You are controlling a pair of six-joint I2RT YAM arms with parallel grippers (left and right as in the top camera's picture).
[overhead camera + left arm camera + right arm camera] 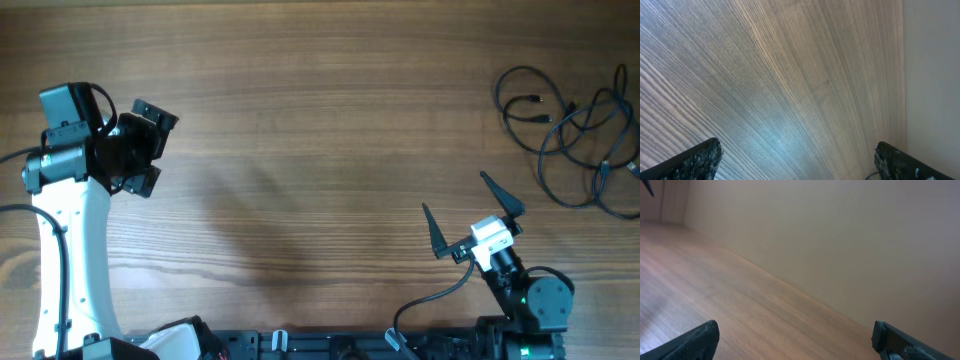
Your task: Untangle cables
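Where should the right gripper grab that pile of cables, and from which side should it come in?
Grip the outlying loop on the left edge of the cables: it lies flat, apart from the crossings. The open right gripper would probably do best descending from above, jaws straddling a single strand.

No readable writing in any view.
Neither the wooden surface (300, 120), the cables (575, 130), the left tool (152, 148) nor the right tool (455, 192) shows a legible word, label, brand mark or number; the white left arm (65, 250) looks plain too.
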